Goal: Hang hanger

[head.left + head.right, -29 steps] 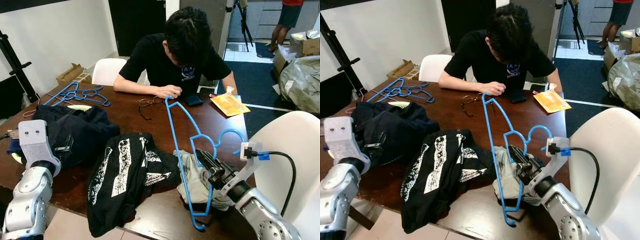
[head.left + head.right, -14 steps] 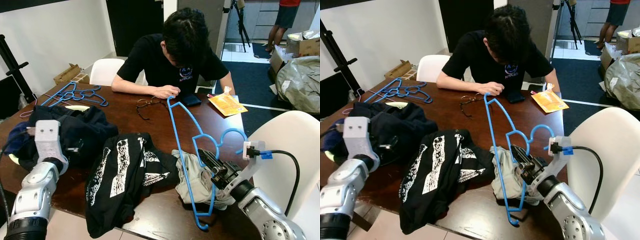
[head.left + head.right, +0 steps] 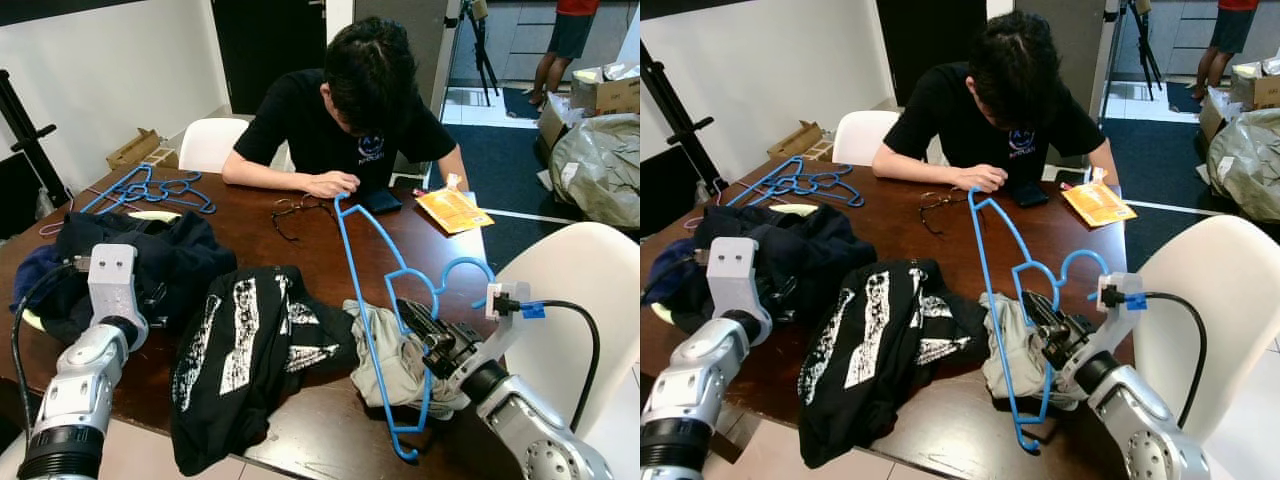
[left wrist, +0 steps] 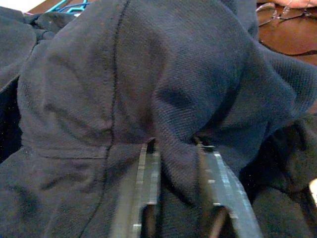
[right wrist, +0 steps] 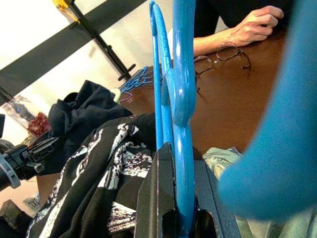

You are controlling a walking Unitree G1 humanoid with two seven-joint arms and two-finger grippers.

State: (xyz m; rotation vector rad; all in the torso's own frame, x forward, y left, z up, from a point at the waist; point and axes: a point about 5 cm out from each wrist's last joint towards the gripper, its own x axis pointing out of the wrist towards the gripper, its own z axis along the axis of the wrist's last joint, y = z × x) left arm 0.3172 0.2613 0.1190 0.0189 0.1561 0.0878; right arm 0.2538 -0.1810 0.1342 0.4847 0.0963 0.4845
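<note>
Two end effectors are at work. The right end effector (image 3: 420, 322) pinches a blue hanger (image 3: 372, 300), held upright above the grey cloth (image 3: 385, 350) at the bench (image 3: 300, 235) edge; its hook end is in plain view. The left end effector (image 4: 181, 163) squeezes a fold of the dark hoodie (image 3: 150, 260), fingertips buried in fabric. A person (image 3: 350, 110) leans over the far side beside glasses (image 3: 290, 207).

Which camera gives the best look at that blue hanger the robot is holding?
The left eye view: the whole blue hanger shows there, raised over the table, shut in the right gripper. The right eye view shows nearly the same. The right wrist view shows it edge-on between the fingers. The left wrist view shows dark cloth.
</note>
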